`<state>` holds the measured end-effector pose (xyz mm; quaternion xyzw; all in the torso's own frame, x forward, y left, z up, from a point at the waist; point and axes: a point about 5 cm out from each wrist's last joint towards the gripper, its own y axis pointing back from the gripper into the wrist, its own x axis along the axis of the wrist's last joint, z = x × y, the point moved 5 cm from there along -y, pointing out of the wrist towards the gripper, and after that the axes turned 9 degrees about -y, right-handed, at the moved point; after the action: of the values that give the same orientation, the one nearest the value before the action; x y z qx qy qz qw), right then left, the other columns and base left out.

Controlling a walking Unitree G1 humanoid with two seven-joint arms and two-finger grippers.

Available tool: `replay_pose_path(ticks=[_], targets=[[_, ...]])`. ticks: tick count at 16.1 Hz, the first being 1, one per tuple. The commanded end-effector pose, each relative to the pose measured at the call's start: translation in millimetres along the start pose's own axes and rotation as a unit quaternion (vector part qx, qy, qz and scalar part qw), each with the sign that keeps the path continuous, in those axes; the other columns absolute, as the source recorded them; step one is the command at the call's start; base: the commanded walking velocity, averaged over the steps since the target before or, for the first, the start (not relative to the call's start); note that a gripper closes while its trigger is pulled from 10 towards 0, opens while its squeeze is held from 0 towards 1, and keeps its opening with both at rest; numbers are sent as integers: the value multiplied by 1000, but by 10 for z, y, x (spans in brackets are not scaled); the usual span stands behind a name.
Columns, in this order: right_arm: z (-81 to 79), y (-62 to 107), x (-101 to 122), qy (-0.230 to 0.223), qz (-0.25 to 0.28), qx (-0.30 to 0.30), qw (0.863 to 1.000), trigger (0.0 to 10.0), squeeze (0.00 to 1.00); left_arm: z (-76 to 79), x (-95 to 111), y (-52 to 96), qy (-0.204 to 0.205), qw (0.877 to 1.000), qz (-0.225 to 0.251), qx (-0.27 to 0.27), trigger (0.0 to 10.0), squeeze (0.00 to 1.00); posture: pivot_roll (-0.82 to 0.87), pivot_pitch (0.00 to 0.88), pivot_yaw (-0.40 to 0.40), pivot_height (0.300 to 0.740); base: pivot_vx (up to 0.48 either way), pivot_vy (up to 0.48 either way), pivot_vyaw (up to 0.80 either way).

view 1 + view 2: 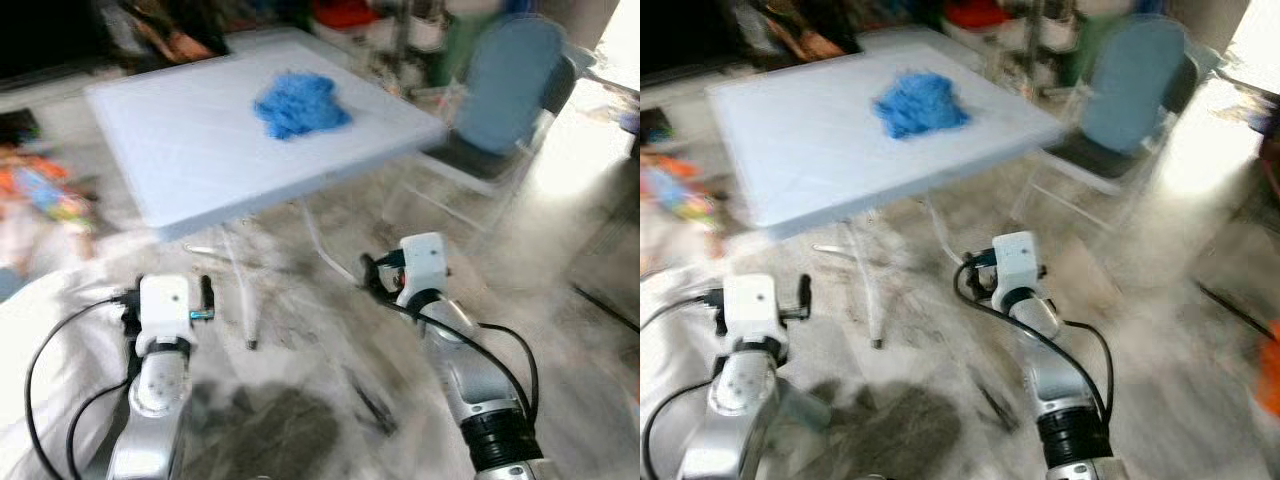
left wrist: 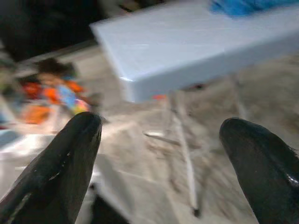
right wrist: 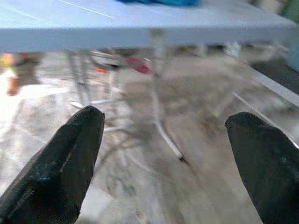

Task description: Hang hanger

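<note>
A white folding table [image 1: 190, 160] stands ahead of me with a crumpled blue cloth [image 1: 300, 103] lying on its far part. Both arms are held low in front of the table, above the floor. In the left wrist view my left gripper [image 2: 163, 154] is open, its black fingers [image 2: 70, 158] wide apart with nothing between them, facing the table's near corner. My right gripper [image 3: 168, 154] is open too and holds nothing, pointing under the table top at its legs [image 3: 159, 107]. The head views are blurred by motion.
A blue chair [image 1: 510, 90] stands at the table's right side. A child in orange sits on the floor at the left, and a white sheet [image 1: 40, 310] lies at the lower left. Grey marbled floor [image 1: 320, 380] spreads before the table.
</note>
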<state>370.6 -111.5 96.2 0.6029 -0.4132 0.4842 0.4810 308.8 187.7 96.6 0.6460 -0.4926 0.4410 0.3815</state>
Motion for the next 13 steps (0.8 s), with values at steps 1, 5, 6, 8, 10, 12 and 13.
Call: replay_pose_path(ticks=[1,5,6,8,10,12,13], targets=[[72,5,-3,3,-2,-6,1000,10000,0,23,-34,30,-2,1000,-6,1,10000,0,16,0,0,740,0,0,800],[64,4,20,5,5,-5,1000,10000,0,23,-50,48,17,1000,-6,-10,10000,0,11,0,0,740,0,0,800],[64,3,20,5,4,-3,1000,10000,0,-1,-56,47,26,1000,-8,-5,10000,0,11,0,-1,740,0,0,800],[56,5,17,5,3,2,1000,10000,0,-10,-48,49,25,1000,-5,-5,10000,0,11,0,-1,740,0,0,800],[-5,9,34,-7,8,19,1000,10000,0,31,-41,58,39,999,-5,-22,10000,0,11,0,-1,740,0,0,400],[-71,15,55,-6,12,36,999,10000,0,39,-34,67,42,999,-3,-26,10000,0,8,0,-1,740,0,0,0],[-151,32,67,6,17,58,998,10000,0,52,-30,72,47,998,-2,-31,10000,0,8,0,-1,740,0,0,0]])
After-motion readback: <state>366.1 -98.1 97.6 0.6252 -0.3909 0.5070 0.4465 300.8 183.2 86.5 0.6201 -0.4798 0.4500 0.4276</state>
